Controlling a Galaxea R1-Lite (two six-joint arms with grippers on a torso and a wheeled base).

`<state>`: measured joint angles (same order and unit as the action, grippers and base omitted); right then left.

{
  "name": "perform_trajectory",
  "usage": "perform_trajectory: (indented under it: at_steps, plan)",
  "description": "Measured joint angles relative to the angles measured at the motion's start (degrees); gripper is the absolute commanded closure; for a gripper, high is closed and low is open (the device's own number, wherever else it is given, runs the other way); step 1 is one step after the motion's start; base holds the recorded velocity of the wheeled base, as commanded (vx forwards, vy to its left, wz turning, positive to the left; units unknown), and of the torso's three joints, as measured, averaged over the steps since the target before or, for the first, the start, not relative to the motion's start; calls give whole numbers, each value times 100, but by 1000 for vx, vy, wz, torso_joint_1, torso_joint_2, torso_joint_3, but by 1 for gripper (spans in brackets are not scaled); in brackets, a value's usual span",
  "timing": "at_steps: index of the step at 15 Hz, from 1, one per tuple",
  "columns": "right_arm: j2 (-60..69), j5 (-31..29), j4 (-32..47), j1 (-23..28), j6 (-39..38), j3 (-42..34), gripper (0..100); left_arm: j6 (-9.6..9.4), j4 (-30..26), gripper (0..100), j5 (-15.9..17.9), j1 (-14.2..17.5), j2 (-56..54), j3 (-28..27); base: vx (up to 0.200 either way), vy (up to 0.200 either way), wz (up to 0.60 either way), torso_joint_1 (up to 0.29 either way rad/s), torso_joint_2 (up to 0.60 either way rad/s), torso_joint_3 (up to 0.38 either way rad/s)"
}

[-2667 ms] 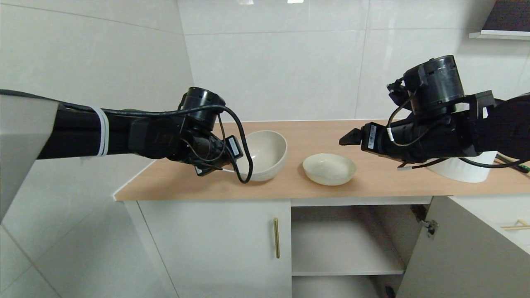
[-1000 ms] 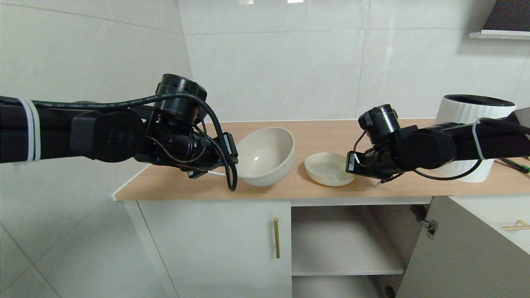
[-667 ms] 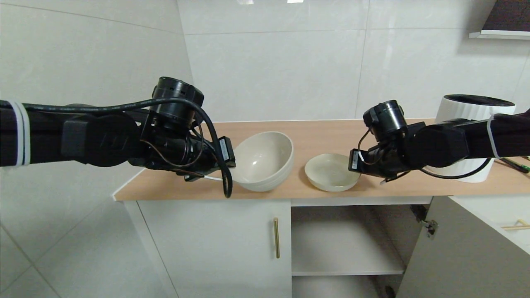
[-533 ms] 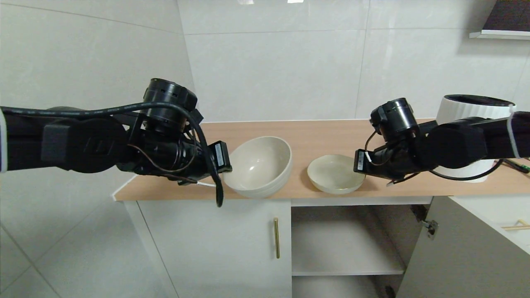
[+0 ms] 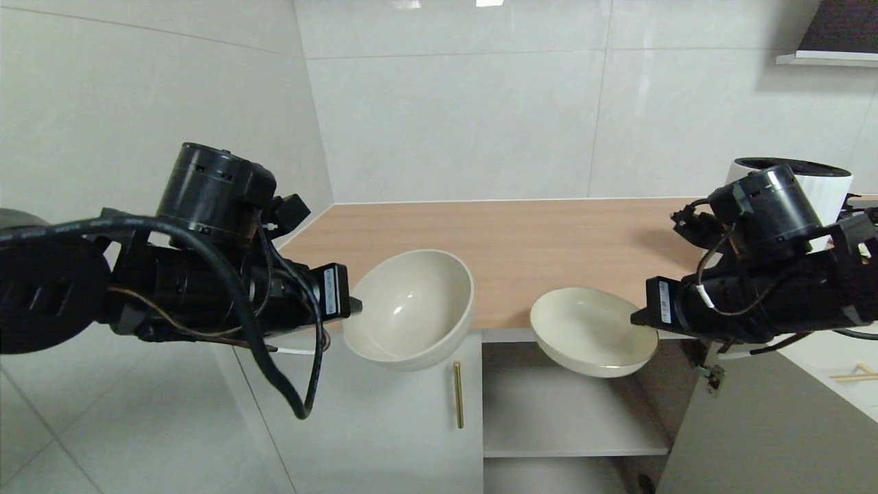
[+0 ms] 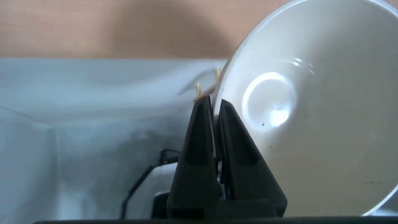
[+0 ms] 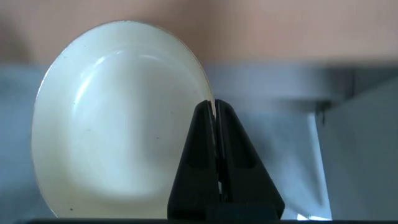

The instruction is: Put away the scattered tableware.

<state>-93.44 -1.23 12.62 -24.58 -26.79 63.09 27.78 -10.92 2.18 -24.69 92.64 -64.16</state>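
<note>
Wooden countertop [image 5: 521,233] runs along a white-tiled wall, and both bowls hang in the air just off its front edge. From the left, the left gripper [image 5: 354,302] reaches in level, its fingers pinched tight on the rim of the deep bowl [image 5: 411,309], which is cream, glossy and tilted with its mouth toward the head camera. From the right, the right gripper [image 5: 634,318] comes in level too, clamped on the rim of the shallow bowl [image 5: 590,333], cream and tipped slightly. Below are a brass door handle [image 5: 457,394] and the open cabinet's shelf [image 5: 569,412]. The right arm hides the lower part of a white ribbed canister [image 5: 833,182].
</note>
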Motion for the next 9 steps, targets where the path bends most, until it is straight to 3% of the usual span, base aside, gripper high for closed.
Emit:
perform_trajectory:
  at_steps: [2, 8, 9]
  plan:
    - [240, 59, 18, -1, 9, -295, 100, -77, 367, 100, 24, -26, -101, 325, 0, 0, 0, 0, 0, 0]
    - [585, 183, -22, 46, 191, -833, 100, -57, 446, 100, 38, -149, -107, 506, -200, 0, 0, 3, 4, 3]
    - [599, 178, -24, 52, 189, -862, 100, -57, 446, 100, 39, -152, -91, 506, 0, 0, 0, 0, 0, 0]
